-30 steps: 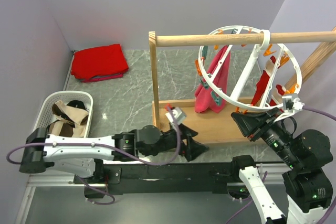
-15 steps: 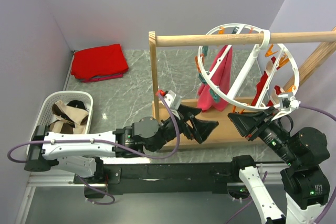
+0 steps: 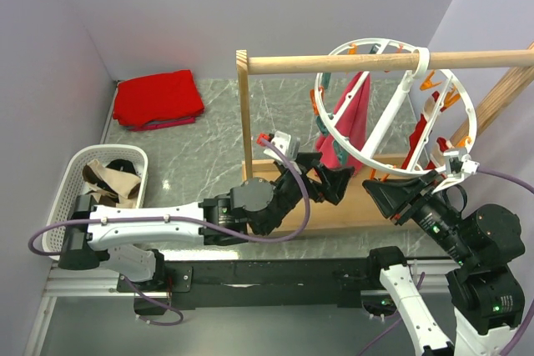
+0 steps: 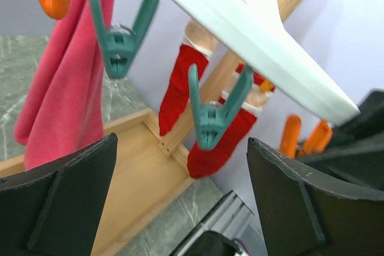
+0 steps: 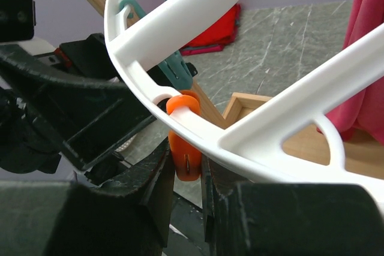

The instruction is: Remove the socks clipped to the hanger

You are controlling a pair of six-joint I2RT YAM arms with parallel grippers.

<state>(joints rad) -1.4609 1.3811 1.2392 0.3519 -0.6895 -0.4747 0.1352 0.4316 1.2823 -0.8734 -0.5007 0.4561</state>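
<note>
White hanger [image 3: 390, 122], pink sock [image 3: 350, 114], red sock [image 3: 417, 135], teal peg [image 4: 211, 115], orange peg [image 5: 185, 148]

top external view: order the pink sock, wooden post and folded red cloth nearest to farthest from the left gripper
1. pink sock, hanging just beyond the left gripper
2. wooden post, to its left
3. folded red cloth, far left corner

We stretch our left arm [image 3: 150, 227] low across from the left, wrist tilted upward, and the left gripper [image 3: 329, 174] holds its jaws spread wide. We angle our right arm [image 3: 446, 235] up and leftward, the right gripper [image 3: 390, 193] pinched narrowly around an orange peg [image 5: 183, 148].
</note>
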